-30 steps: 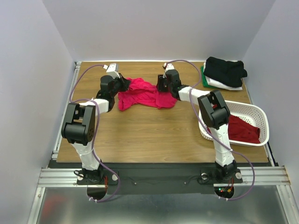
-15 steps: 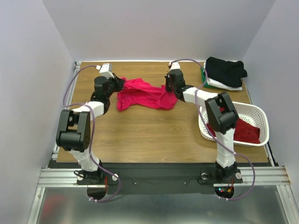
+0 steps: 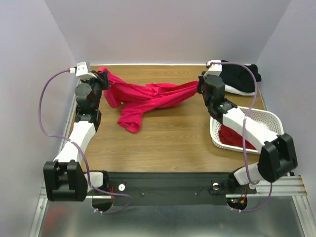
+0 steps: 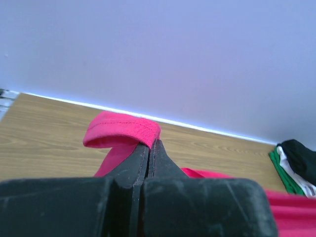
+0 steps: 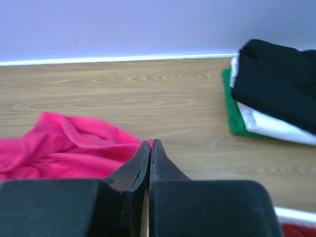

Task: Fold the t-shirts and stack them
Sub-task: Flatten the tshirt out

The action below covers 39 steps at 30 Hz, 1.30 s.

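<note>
1. Your table point(image 3: 163, 143), plain wood grain, carried everything.
2. The pink-red t-shirt point(image 3: 148, 96) had lain bunched between the arms a second ago. It now hung stretched above the table's far half with one limp fold drooping, so I judge spreading was under way and folding not begun.
3. The perforated basket point(image 3: 270, 121) held the darker red shirt point(image 3: 229, 136).
4. The folded stack point(image 3: 237, 74) sat in the far right corner.
5. Your left claw point(image 3: 102, 79) was clamped on a stitched hem. Your right claw point(image 3: 199, 88) had snapped shut on the opposite edge.

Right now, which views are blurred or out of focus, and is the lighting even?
Top external: sharp, evenly lit, pink shirt crisp. Left wrist: left gripper near the lens is soft. Right wrist: the shirt looks slightly blurred, folded stack clearer.
</note>
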Motion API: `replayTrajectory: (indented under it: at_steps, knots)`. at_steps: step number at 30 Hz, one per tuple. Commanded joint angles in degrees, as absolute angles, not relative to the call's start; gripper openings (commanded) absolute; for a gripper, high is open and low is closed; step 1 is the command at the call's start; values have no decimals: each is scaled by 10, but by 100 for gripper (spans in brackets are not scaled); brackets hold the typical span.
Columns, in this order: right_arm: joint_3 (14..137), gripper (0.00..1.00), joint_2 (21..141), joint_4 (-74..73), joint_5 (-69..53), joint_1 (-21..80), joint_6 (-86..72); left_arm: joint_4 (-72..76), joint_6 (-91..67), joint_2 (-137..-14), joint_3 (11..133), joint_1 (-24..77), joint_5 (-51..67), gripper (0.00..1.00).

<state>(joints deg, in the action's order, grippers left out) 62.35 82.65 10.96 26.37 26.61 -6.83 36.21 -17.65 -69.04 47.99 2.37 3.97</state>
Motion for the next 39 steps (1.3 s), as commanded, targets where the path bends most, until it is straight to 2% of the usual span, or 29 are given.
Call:
replayTrajectory:
  at_steps: [1,4,9,10,11,13,15,16,19,21,27,32,39]
  knots:
    - [576,0,737,136,319,263,-72,357,-157,-617,482,14,-16,0]
    - [531,0,673,135,320,264,-81,338,-152,-585,483,8,-40,0]
    - [485,1,631,133,292,263,-99,332,-159,-584,475,7,-21,0]
    - [473,6,631,132,285,263,-108,334,-161,-590,474,7,-15,0]
    - [466,34,632,130,273,263,-112,334,-163,-596,472,7,-5,0]
    - [456,71,641,131,263,263,-120,334,-170,-614,469,7,-3,0]
    - [461,97,670,133,263,263,-127,340,-179,-628,460,7,17,0]
    - [468,100,685,133,262,263,-127,345,-185,-630,454,7,19,0]
    - [514,100,769,146,210,263,-124,383,-199,-635,411,7,32,0]
    - [554,100,851,172,111,264,-118,416,-212,-641,375,7,31,0]
    - [676,96,1045,192,-58,265,-139,464,-226,-669,337,8,43,0]
    - [753,92,1147,182,-94,279,-136,482,-228,-691,341,9,54,0]
    - [782,83,1194,166,-98,309,-119,490,-229,-715,344,9,68,0]
